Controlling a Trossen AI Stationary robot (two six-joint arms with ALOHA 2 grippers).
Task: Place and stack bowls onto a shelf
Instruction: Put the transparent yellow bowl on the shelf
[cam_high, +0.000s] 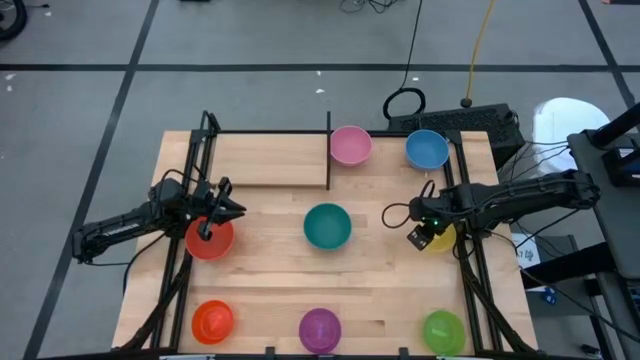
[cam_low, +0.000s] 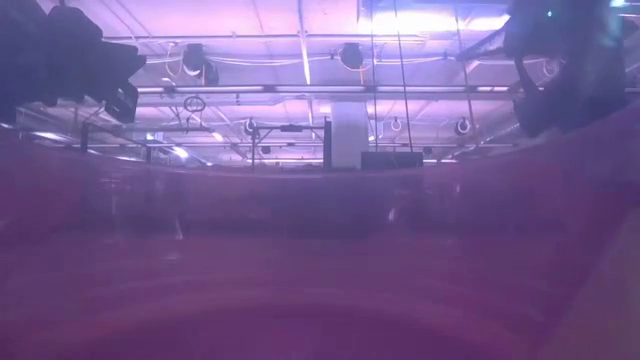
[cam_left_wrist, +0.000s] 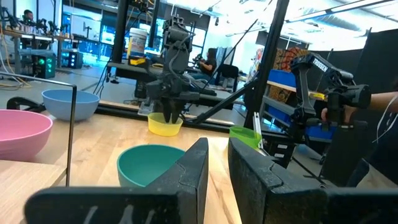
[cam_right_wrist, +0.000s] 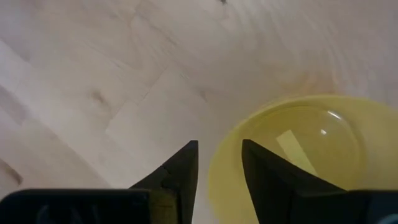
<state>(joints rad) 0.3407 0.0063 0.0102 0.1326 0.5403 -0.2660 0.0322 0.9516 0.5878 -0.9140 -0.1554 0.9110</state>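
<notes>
While the left gripper (cam_high: 228, 207) hangs over the small red plastic bowl (cam_high: 209, 239) near the left edge of the light-wood bench (cam_high: 270, 262), its jaws stand narrowly parted with nothing between them; whether they touch the bowl I cannot tell. Below it sits the orange plastic bowl (cam_high: 213, 320). At the back, the narrow light-wood shelf (cam_high: 262, 159) with thin black rods holds no bowl on its left part; just beyond its upright black divider (cam_high: 328, 150) rests the pink plastic bowl (cam_high: 350, 145). Mid-bench lies the teal plastic bowl (cam_high: 327, 225), with the purple plastic bowl (cam_high: 320, 327) near the front edge.

Further right, the blue plastic bowl (cam_high: 427, 149) sits at the back and the green plastic bowl (cam_high: 443, 330) at the front. The right gripper (cam_right_wrist: 219, 163) is at the left rim of the yellow plastic bowl (cam_right_wrist: 311, 149), jaws slightly apart and straddling the rim, not yet clamped.

The step in hand looks like a rim pinch on the yellow bowl. To do it well, one jaw should sit inside and one outside the wall, deep enough not to slip, then close gently and lift straight before swinging toward the shelf.
</notes>
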